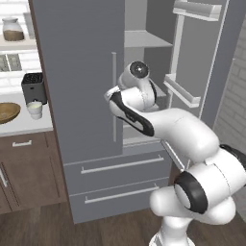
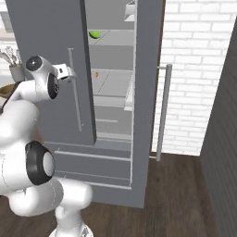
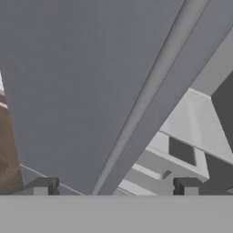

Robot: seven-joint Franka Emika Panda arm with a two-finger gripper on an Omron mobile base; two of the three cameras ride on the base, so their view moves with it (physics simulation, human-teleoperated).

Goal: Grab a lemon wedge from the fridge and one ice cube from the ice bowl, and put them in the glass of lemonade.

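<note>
The grey fridge [image 1: 81, 72] has its left door shut and its right door [image 2: 147, 92] swung open. On an upper shelf inside lies a small yellow-green piece [image 2: 95, 34], which looks like the lemon wedge. My gripper [image 2: 70, 76] is open, right in front of the shut left door beside its vertical handle [image 2: 75, 92]. In the hand view the gripper [image 3: 116, 189] holds nothing and that handle [image 3: 150, 91] runs up between its tips. The glass of lemonade [image 1: 34, 108] stands on the counter at the left, next to the brown ice bowl [image 1: 7, 112]. The ice cube is hidden.
A black toaster [image 1: 33, 86] stands behind the cup. A grey utensil holder [image 2: 14, 69] shows past my arm. A tiny orange bit [image 2: 96, 74] lies on a middle shelf. Two fridge drawers [image 1: 120, 166] sit below. A white brick wall [image 2: 194, 69] lies right of the open door.
</note>
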